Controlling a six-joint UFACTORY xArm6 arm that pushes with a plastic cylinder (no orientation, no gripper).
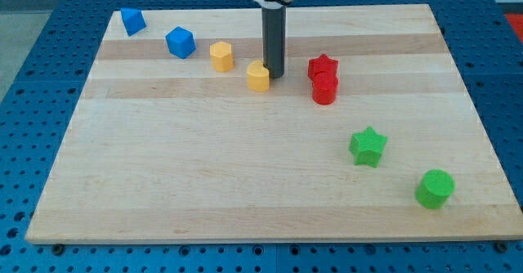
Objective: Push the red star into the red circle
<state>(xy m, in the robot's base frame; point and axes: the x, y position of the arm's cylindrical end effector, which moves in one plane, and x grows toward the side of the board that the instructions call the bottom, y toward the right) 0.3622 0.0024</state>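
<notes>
The red star lies toward the view's upper right of the wooden board. The red circle sits just below it, and the two touch. My tip is down on the board to the left of the red star, with a gap between them. A yellow block sits right against my tip on its left side.
A second yellow block lies left of the first. A blue cube and a blue block sit at the view's upper left. A green star and a green circle lie at the lower right.
</notes>
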